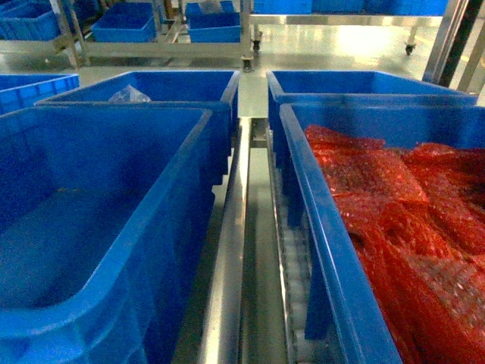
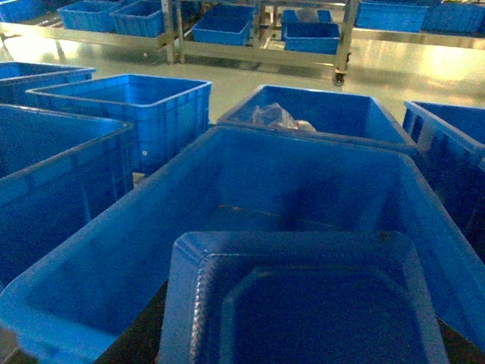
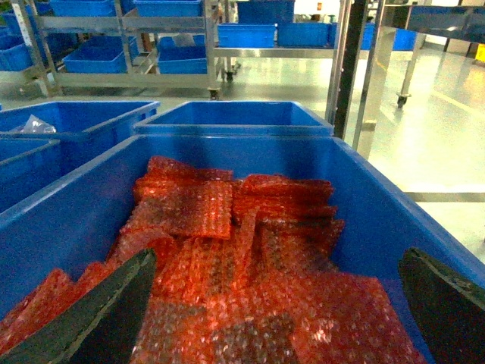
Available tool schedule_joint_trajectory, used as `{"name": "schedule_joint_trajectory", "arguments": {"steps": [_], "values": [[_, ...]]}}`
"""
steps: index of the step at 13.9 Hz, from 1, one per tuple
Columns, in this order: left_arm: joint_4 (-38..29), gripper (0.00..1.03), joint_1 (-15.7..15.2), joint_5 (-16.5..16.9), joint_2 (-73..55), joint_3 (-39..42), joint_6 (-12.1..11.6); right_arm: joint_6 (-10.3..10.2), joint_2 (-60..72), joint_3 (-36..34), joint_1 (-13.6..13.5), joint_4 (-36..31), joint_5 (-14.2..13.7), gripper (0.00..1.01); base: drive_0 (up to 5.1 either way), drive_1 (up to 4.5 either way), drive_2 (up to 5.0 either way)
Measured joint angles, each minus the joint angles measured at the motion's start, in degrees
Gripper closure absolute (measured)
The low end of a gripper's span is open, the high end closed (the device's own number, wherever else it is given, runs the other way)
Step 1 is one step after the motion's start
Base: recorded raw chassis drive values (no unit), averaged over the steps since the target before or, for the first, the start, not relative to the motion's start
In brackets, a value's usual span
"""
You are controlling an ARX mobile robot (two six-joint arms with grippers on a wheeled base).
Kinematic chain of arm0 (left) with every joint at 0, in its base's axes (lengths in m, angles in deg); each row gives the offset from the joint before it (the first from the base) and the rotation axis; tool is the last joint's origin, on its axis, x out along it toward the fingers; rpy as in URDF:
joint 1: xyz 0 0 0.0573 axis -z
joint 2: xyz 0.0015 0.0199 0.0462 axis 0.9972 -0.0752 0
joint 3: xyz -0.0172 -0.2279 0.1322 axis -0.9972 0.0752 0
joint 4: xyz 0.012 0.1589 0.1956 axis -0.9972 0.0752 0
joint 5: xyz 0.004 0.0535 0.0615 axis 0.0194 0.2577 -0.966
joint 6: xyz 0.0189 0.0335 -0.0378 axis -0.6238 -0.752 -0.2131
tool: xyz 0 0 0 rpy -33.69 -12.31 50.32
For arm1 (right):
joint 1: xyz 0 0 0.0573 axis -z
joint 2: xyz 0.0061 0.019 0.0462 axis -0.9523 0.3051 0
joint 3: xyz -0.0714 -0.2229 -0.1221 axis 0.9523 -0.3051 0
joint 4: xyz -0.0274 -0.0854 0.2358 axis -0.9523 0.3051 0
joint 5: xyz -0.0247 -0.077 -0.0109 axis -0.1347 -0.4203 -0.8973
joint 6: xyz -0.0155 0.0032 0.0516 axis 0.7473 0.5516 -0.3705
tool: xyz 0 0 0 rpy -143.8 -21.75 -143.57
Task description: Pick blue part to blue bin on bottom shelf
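A blue part [image 2: 303, 303], a shallow moulded tray with a raised rim, fills the bottom of the left wrist view. My left gripper [image 2: 303, 341] holds it just above the near rim of the large empty blue bin [image 2: 250, 189]. Only dark slivers of the fingers [image 2: 144, 334] show beside the part. In the head view that same blue bin [image 1: 98, 227] stands at the left on the bottom shelf's steel rails [image 1: 235, 250], and neither gripper shows there. My right gripper [image 3: 273, 311] is open over the red packets [image 3: 227, 250].
A like crate [image 1: 318, 250] of red bubble-wrap packets stands right of the rails, with roller tracks [image 1: 292, 265] alongside. More blue crates [image 1: 167, 87] stand behind, one holding a clear bag [image 1: 129, 95]. Steel racks with blue boxes [image 2: 220, 30] line the far floor.
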Motion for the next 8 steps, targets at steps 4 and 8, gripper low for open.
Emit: {"name": "schedule_joint_trajectory", "arguments": {"steps": [4, 8], "values": [[-0.07, 0.60, 0.02, 0.00, -0.17, 0.00, 0.00, 0.00, 0.00, 0.00, 0.00, -0.02, 0.02, 0.03, 0.0, 0.00, 0.0], [-0.07, 0.60, 0.02, 0.00, -0.09, 0.00, 0.00, 0.00, 0.00, 0.00, 0.00, 0.00, 0.00, 0.03, 0.0, 0.00, 0.0]]}}
